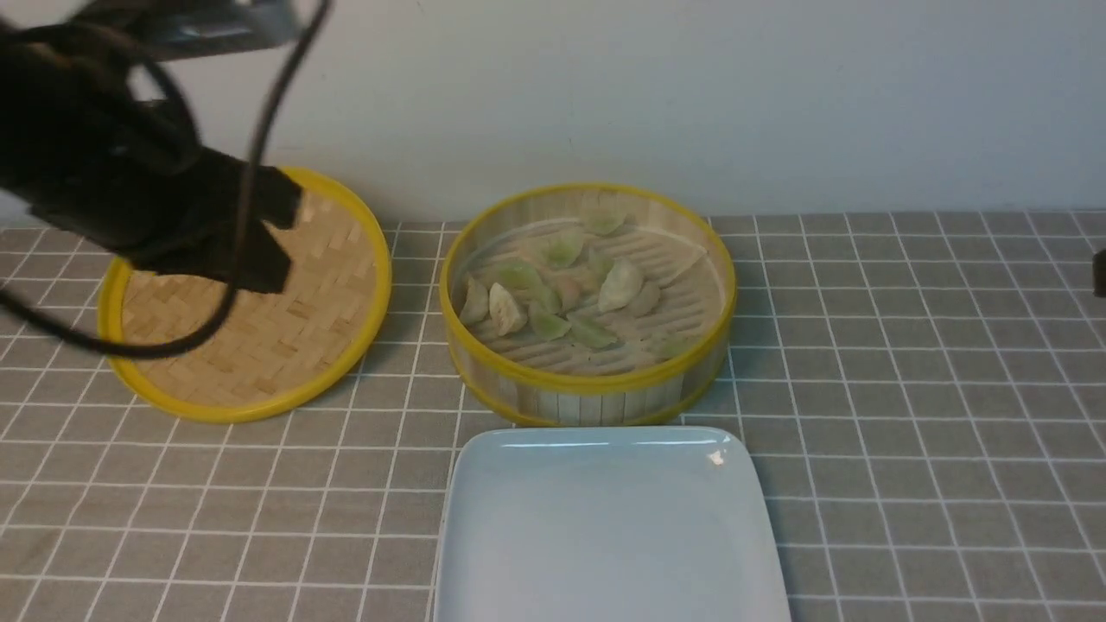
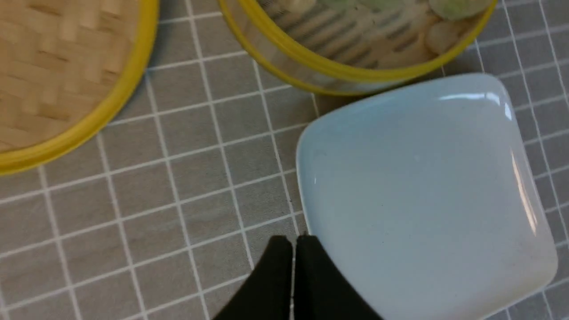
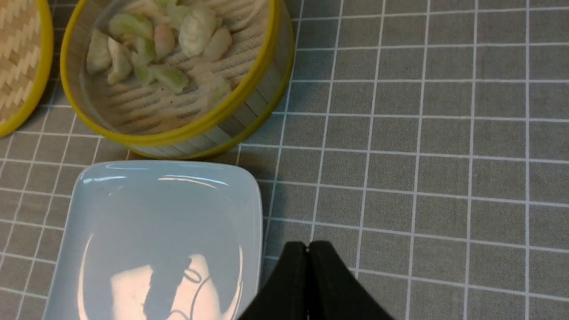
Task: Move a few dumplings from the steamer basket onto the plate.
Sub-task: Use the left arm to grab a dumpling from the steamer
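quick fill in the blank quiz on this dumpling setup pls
The dumplings sit ____ the steamer basket.
The plate holds ____ dumplings.
In the front view, the woven lid lies to the steamer basket's ____.
The left gripper and right gripper are both ____.
Missing words: inside; no; left; shut.

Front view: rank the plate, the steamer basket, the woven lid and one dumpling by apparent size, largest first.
1. plate, though nearest the camera and cropped, so unsure.
2. steamer basket and lid: alike, not ranked.
3. dumpling, clearly smallest.
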You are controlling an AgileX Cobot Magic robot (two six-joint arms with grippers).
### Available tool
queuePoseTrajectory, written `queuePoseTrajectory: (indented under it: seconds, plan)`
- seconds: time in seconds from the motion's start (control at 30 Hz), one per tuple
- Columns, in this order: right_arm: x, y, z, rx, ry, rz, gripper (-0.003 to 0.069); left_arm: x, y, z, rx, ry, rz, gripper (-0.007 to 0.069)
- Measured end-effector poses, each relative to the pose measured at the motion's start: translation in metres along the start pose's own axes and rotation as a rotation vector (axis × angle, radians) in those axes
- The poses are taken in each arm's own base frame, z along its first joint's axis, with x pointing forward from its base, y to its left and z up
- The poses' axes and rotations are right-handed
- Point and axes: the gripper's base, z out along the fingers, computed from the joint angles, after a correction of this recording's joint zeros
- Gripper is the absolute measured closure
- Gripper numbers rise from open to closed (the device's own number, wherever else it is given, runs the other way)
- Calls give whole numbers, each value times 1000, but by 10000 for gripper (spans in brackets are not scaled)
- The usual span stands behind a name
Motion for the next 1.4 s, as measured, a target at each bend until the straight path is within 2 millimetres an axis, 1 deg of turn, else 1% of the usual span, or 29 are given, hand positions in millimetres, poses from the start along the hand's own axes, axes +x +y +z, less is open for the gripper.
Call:
queuePoseTrajectory:
  seconds: [0.03, 0.13, 0.17, 0.2, 0.23, 0.27, 0.3, 0.37, 0.4, 0.43, 0.47, 0.5, 0.53, 0.57, 0.6, 0.63, 0.67, 0.8, 0.87, 0.93, 1.1, 1.13, 1.2, 1.23, 1.27, 1.3, 1.4]
  plan:
    - [0, 0, 0, 0, -1, 0, 669, -7, -5, 6, 2, 9, 28, 629]
    - [0, -1, 0, 9, 2, -5, 667, -35, -23, 40, -37, 62, 141, 629]
    - [0, -1, 0, 9, 6, -6, 667, -40, -25, 45, -50, 69, 157, 629]
    - [1, -1, 0, 10, 13, -6, 667, -45, -29, 54, -72, 86, 182, 629]
    - [1, -1, 0, 12, 18, -8, 667, -53, -32, 58, -89, 80, 202, 629]
    - [2, -1, 0, 14, 22, -9, 667, -58, -33, 66, -104, 88, 220, 629]
    - [2, -2, 0, 19, 25, -12, 666, -68, -34, 72, -130, 76, 242, 629]
    - [2, -3, 0, 36, 26, -21, 666, -81, -30, 88, -160, 78, 257, 629]
    - [2, -4, 0, 41, 26, -24, 666, -84, -28, 96, -167, 88, 258, 629]
    - [2, -4, 0, 42, 27, -25, 666, -86, -28, 97, -169, 84, 260, 629]
    - [2, -4, 0, 48, 28, -28, 666, -91, -25, 111, -176, 95, 261, 629]
    - [2, -5, 0, 50, 28, -28, 666, -95, -22, 121, -178, 104, 259, 629]
    - [2, -5, 0, 50, 28, -28, 666, -95, -21, 126, -178, 112, 258, 629]
    - [2, -5, 0, 51, 28, -29, 664, -100, -19, 141, -177, 123, 263, 629]
    - [2, -5, 0, 51, 28, -29, 664, -101, -18, 148, -178, 132, 267, 629]
    - [2, -5, 0, 51, 28, -29, 663, -101, -17, 151, -178, 134, 269, 629]
    - [2, -5, 0, 52, 28, -29, 662, -104, -16, 159, -183, 140, 277, 629]
    - [2, -5, 0, 54, 28, -30, 659, -106, -11, 178, -219, 140, 304, 615]
    - [2, -5, 0, 54, 28, -30, 659, -107, -7, 184, -243, 128, 319, 589]
    - [2, -5, 0, 54, 28, -30, 659, -109, -5, 190, -256, 112, 334, 543]
    - [2, -5, 0, 54, 28, -30, 659, -111, -3, 207, -256, 79, 349, 350]
    - [2, -5, 0, 54, 28, -30, 659, -111, -3, 213, -255, 78, 352, 306]
    - [2, -5, 0, 54, 28, -30, 659, -109, -1, 221, -254, 86, 353, 250]
    - [2, -5, 0, 54, 28, -30, 659, -109, -1, 224, -253, 86, 354, 239]
    - [2, -5, 0, 54, 28, -30, 659, -107, 0, 233, -252, 99, 355, 210]
    - [2, -5, 0, 54, 28, -30, 659, -105, 1, 238, -251, 109, 355, 200]
    - [2, -5, 0, 54, 29, -30, 659, -105, 1, 242, -249, 103, 356, 187]
